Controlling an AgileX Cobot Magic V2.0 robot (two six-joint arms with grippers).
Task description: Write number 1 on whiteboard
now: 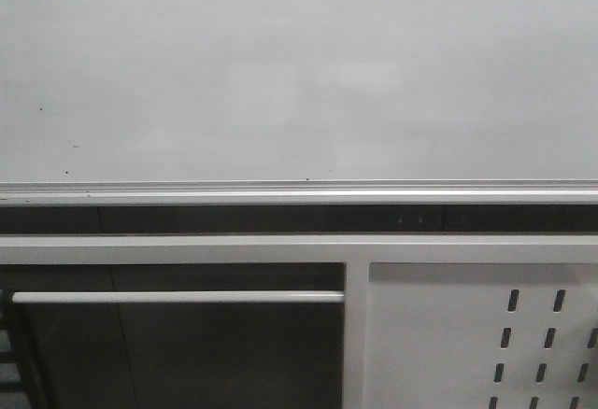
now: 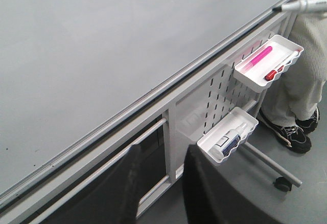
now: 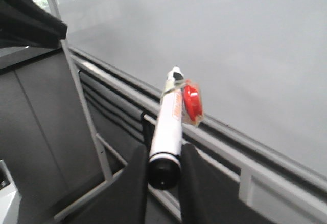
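Note:
The whiteboard [image 1: 299, 63] fills the upper half of the front view, with its silver edge rail [image 1: 299, 192] below. No number 1 stroke shows on it, only tiny specks. Neither gripper shows in the front view. My right gripper [image 3: 163, 150] is shut on a white marker pen [image 3: 171, 116] with a black rear cap and a red tag [image 3: 192, 103]. Its tip points toward the rail [image 3: 230, 132], short of the board [image 3: 230, 45]. My left gripper [image 2: 163, 150] is open and empty, below the board [image 2: 102, 45]. The marker's tip [image 2: 301, 5] shows in the left wrist view.
A white slotted panel [image 1: 467, 334] hangs under the board. Two white trays hang on it: one [image 2: 291, 45] with a pink pen and a red item, one [image 2: 207, 144] with a spray bottle [image 2: 232, 139]. A person's legs [image 2: 306, 81] and the stand's caster [image 2: 282, 184] are beside them.

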